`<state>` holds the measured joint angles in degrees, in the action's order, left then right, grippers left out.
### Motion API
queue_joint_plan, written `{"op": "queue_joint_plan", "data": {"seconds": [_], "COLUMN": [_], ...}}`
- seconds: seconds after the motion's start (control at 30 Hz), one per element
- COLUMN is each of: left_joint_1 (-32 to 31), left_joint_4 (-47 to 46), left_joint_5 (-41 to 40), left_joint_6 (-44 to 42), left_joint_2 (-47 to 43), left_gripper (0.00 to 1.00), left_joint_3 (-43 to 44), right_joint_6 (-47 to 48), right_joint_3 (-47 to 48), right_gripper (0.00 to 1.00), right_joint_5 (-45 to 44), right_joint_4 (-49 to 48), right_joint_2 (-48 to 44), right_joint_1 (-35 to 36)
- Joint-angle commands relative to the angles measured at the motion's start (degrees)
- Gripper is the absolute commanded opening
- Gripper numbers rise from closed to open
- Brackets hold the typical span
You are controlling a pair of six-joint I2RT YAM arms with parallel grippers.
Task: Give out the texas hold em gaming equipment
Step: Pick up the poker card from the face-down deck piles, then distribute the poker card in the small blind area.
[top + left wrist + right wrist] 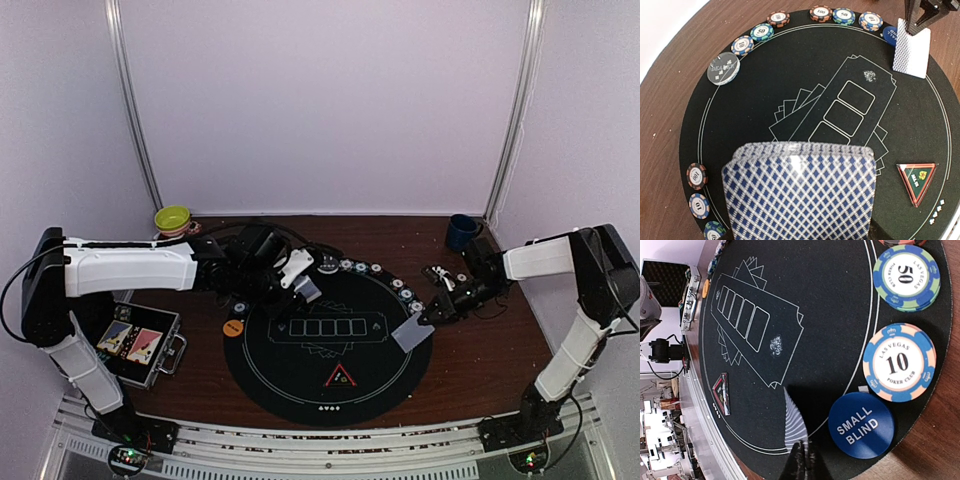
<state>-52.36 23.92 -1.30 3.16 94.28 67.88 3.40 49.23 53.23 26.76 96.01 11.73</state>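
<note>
A round black poker mat (270, 385) lies mid-table. My left gripper (294, 277) is shut on a deck of blue-backed cards (800, 195) above the mat's far left part; the deck hides its fingers. My right gripper (807, 452) is shut on the top edge of a single card (797, 422), also seen in the top view (412, 335), over the mat's right rim. Beside it lie the blue SMALL BLIND disc (861, 425) and striped chips marked 10 (899, 362) and 50 (906, 279). The red triangle marker (340, 377) and orange disc (233, 327) lie nearer.
More chips (360, 267) line the mat's far rim, with a grey dealer button (723, 68) and three chips (696, 176) at its left edge. An open metal case (135, 340) sits left. A dark blue mug (461, 232) and a yellow-green bowl (173, 218) stand at the back.
</note>
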Motion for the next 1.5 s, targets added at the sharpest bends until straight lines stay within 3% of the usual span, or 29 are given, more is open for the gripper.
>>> {"op": "queue_joint_plan", "data": {"seconds": [0.0,0.57,0.8,1.03,1.47], "left_joint_1": [-0.33,-0.31,-0.38,-0.37,-0.41], "left_joint_4": [-1.77,-1.93,-1.99,-1.93,-1.93], "left_joint_5": [-0.19,-1.72,-2.21,-1.71,-1.51], "left_joint_6": [0.62,0.28,0.12,0.1,0.09], "left_joint_2": [-0.09,-0.17,-0.72,-0.86,-1.03], "left_gripper": [0.53,0.54,0.54,0.54,0.54], "left_joint_3": [1.05,1.42,1.14,1.03,1.03], "right_joint_6": [2.57,19.27,21.09,20.88,23.46], "right_joint_3": [1.11,7.63,9.18,11.19,11.85], "right_gripper": [0.14,0.27,0.32,0.38,0.46], "right_joint_5": [-2.56,-7.9,-15.72,-22.98,-25.48], "right_joint_4": [2.3,22.28,24.64,25.21,27.65], "right_joint_2": [-0.61,1.12,0.41,0.53,-0.24], "right_joint_1": [-0.33,2.56,8.4,8.74,9.84]}}
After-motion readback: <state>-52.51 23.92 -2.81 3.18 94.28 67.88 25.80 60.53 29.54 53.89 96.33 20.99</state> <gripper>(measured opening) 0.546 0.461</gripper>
